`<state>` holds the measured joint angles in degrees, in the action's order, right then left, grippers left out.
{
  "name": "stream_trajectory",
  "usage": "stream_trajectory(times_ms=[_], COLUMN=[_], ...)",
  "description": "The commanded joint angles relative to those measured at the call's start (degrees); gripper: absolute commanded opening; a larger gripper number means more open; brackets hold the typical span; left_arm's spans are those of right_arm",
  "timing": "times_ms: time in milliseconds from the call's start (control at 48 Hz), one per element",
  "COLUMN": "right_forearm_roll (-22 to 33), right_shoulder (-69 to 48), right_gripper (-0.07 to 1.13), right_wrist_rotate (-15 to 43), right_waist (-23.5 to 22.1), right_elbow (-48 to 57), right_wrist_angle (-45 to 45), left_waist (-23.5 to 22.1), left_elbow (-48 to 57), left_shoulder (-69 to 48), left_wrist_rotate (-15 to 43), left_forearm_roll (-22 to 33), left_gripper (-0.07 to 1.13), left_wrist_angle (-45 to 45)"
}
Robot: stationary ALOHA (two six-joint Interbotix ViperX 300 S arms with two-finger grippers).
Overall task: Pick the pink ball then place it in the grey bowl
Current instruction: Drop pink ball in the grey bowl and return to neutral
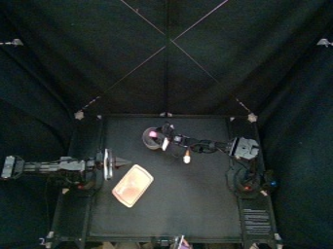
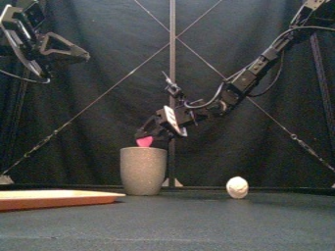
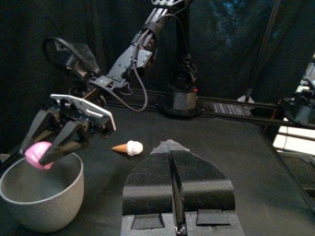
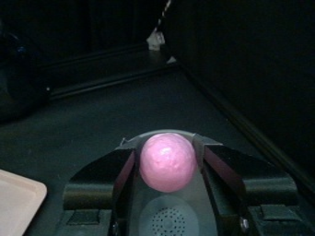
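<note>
Right tool [image 2: 149, 137] is clamped on the pink ball [image 4: 165, 161], one jaw on each flank across the widest part, and nothing else is in the grip. The ball hangs just above the mouth of the grey cup [image 2: 144, 170], not yet inside and clear of the rim.

Handling, my read:
- The ball is slightly crinkled and slightly egg-shaped. It's probably light and a bit slick, so it could squirt out if pinched off-centre.
- The current hold across the middle looks right, so I wouldn't re-grip.
- It should drop straight once the jaws part. The cup is tall and wide-mouthed, but centre the ball over it first. Bounce-out looks unlikely.

Left tool [image 3: 172, 157] is parked well to the left of the cup, jaws together and empty.

Also on the worktop [image 2: 197, 221]:
- A small cone-shaped toy [image 3: 128, 147] lies to the right of the cup, apart from it.
- The pink tray [image 1: 132, 183] lies in front of the cup, well apart.
</note>
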<state>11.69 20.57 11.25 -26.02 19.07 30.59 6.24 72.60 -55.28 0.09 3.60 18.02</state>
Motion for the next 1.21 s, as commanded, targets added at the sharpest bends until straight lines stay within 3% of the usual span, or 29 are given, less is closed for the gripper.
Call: stream_trajectory(times_ms=[21, 292, 500, 708, 1021, 1208], right_forearm_roll=[-0.26, -0.26, -1.49, -1.32, -1.49, -3.16], right_shoulder=[-0.44, -0.09, -2.90, -12.57, -27.69, -34.80], right_gripper=[0.81, 0.96, 0.96, 0.96, 0.97, 0.96], right_wrist_rotate=[0.09, 0.09, 0.00, 0.00, -0.18, -0.44], right_waist=[-0.09, -0.09, 0.09, 4.13, 14.77, 16.70], right_elbow=[-2.02, -1.14, 0.53, 9.76, 26.02, 33.13], right_wrist_angle=[-1.23, -2.29, -1.67, 1.49, 2.46, 2.99], left_waist=[0.18, 0.18, 0.18, 0.18, 0.18, 0.18], left_elbow=[-0.62, -0.26, 0.00, 0.62, 1.49, 1.76], left_shoulder=[0.18, 0.18, 0.18, 0.18, 0.18, 0.26], left_wrist_rotate=[-0.09, -0.09, -0.18, -0.18, -0.18, -0.18], left_forearm_roll=[0.18, 0.18, 0.18, 0.18, 0.18, 0.18], left_gripper=[0.08, 0.08, 0.08, 0.08, 0.08, 0.08], left_wrist_angle=[0.53, 0.62, 0.53, 0.53, 0.53, 0.53])
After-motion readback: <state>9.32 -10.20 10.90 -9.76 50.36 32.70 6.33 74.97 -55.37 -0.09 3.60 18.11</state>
